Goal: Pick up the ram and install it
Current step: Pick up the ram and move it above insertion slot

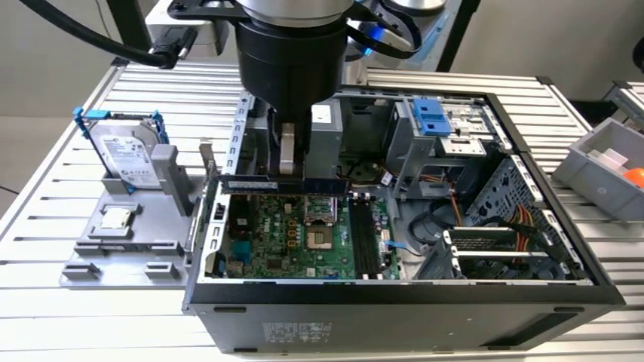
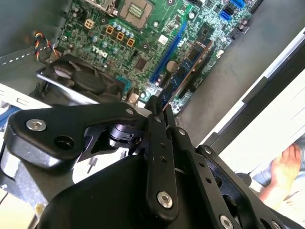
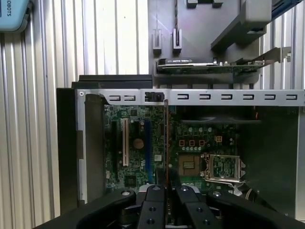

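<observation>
The ram (image 1: 327, 183) is a long, thin, dark blue stick held level above the back edge of the motherboard (image 1: 292, 234) inside the open computer case (image 1: 403, 290). My gripper (image 1: 289, 176) is shut on the ram near its middle, coming straight down from above. In the first wrist view the ram (image 3: 166, 143) appears edge-on, running out from the gripper (image 3: 166, 190) over the board. In the second wrist view the ram (image 2: 188, 67) extends beyond the closed fingers (image 2: 155, 109), hanging over the green board. The long black memory slots (image 1: 364, 235) lie to the exterior view's right of the ram.
A silver hard drive in a blue frame (image 1: 126, 151) stands on a grey fixture (image 1: 121, 241) at the exterior view's left. A grey bin (image 1: 604, 162) sits at the right. The case's drive cage (image 1: 443, 124) and cables (image 1: 503, 226) crowd its right half. A person's hand (image 2: 286, 167) is nearby.
</observation>
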Tool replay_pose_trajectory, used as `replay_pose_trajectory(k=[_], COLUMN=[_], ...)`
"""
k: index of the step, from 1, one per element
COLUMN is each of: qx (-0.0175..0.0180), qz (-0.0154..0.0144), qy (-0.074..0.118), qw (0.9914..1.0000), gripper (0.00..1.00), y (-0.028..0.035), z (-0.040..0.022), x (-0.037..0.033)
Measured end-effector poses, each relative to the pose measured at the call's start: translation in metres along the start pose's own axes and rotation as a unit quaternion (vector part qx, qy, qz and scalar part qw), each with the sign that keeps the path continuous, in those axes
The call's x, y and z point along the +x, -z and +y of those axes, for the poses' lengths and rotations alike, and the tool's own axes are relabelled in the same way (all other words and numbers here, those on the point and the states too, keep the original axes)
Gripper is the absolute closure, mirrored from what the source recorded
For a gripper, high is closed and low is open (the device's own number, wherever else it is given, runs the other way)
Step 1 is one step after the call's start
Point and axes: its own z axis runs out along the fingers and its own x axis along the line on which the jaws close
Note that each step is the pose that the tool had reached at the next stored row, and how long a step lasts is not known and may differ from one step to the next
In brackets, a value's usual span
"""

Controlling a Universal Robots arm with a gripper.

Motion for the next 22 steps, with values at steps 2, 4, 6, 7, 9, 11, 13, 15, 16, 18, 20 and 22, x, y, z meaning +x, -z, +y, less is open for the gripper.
replay_pose_trajectory(k=[2, 4, 6, 7, 9, 11, 13, 15, 16, 18, 20, 22], qx=[0.0000, 0.0001, 0.0001, 0.0001, 0.0001, 0.0002, 0.0002, 0.0002, 0.0003, 0.0003, 0.0004, 0.0004], qz=[0.0003, 0.0007, 0.0016, 0.0020, 0.0035, 0.0045, 0.0056, 0.0067, 0.0073, 0.0086, 0.0099, 0.0112], qy=[0.000, 0.000, 0.000, 0.000, 0.000, 0.000, 0.000, 0.000, 0.000, 0.000, 0.000, 0.000], qw=[1.00000, 1.00000, 1.00000, 1.00000, 0.99999, 0.99999, 0.99998, 0.99998, 0.99997, 0.99996, 0.99995, 0.99994], gripper=[1.00, 1.00, 1.00, 1.00, 1.00, 1.00, 1.00, 1.00, 1.00, 1.00, 1.00, 1.00], y=[0.0000, 0.0000, 0.0000, 0.0001, 0.0000, 0.0000, 0.0001, 0.0001, 0.0000, 0.0000, 0.0000, 0.0000], z=[-0.0019, -0.0036, -0.0058, -0.0066, -0.0089, -0.0105, -0.0121, -0.0136, -0.0144, -0.0160, -0.0176, -0.0191], x=[-0.0005, -0.0009, -0.0017, -0.0020, -0.0030, -0.0035, -0.0041, -0.0047, -0.0049, -0.0055, -0.0061, -0.0067])
